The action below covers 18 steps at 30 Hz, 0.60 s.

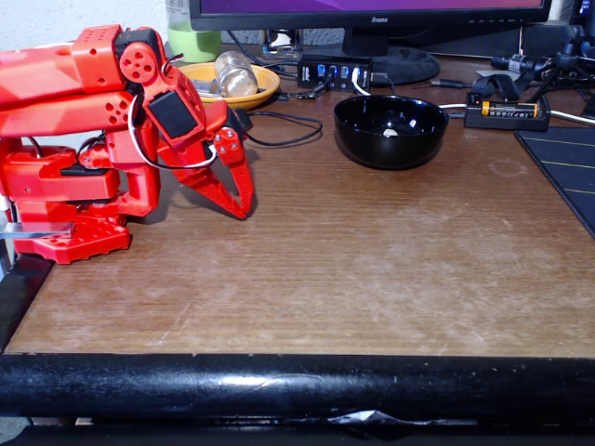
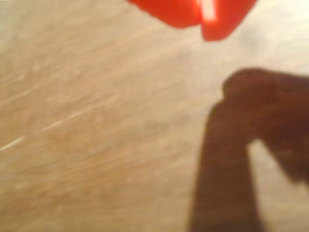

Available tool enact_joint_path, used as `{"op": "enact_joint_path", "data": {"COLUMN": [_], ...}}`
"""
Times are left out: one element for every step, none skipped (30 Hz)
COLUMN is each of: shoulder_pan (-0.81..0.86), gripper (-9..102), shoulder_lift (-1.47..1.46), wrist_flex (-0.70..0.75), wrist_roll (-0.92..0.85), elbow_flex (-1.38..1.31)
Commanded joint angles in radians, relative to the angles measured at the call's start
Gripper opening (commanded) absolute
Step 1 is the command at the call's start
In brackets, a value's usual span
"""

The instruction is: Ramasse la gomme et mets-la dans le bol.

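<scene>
The black bowl (image 1: 391, 156) stands at the back centre of the wooden table in the fixed view. A small white eraser (image 1: 390, 133) lies inside it on the bottom. My red gripper (image 1: 244, 212) hangs at the left, well left of the bowl, tips pointing down at the tabletop, jaws closed together with nothing between them. In the wrist view the red fingertips (image 2: 219, 21) show at the top edge over bare, blurred wood, with the arm's dark shadow at the lower right.
Behind the arm an orange-yellow dish (image 1: 263, 91) holds a glass jar (image 1: 234, 72). A USB hub (image 1: 335, 71), a monitor stand (image 1: 395, 63), cables and a battery holder (image 1: 507, 111) line the back. A black mat (image 1: 569, 167) covers the right edge. A black rim (image 1: 297, 386) borders the front.
</scene>
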Motion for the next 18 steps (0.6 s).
{"op": "enact_joint_path", "data": {"shoulder_pan": [0.003, 0.005, 0.005, 0.005, 0.005, 0.005, 0.005, 0.005, 0.005, 0.005, 0.005, 0.005, 0.005, 0.005, 0.005, 0.005, 0.005, 0.005], "gripper": [-6, -6, -6, -6, -6, -6, -5, -5, -5, -6, -5, -5, -6, -6, -6, -6, -6, -6], "shoulder_lift": [-0.002, -0.002, -0.002, -0.002, -0.002, -0.002, -0.002, -0.002, -0.002, -0.002, -0.002, -0.002, -0.002, -0.002, -0.002, -0.002, -0.002, -0.002], "wrist_flex": [0.018, 0.015, 0.014, 0.012, 0.012, 0.012, 0.011, 0.011, 0.011, 0.011, 0.011, 0.011, 0.011, 0.011, 0.011, 0.009, 0.009, 0.009], "wrist_roll": [-0.009, -0.003, -0.005, -0.006, -0.005, -0.005, -0.006, -0.009, -0.009, -0.009, -0.009, -0.009, -0.008, -0.006, -0.006, -0.006, -0.011, -0.011], "elbow_flex": [0.017, 0.017, 0.017, 0.017, 0.017, 0.017, 0.017, 0.017, 0.017, 0.017, 0.017, 0.017, 0.017, 0.017, 0.017, 0.017, 0.017, 0.017]}}
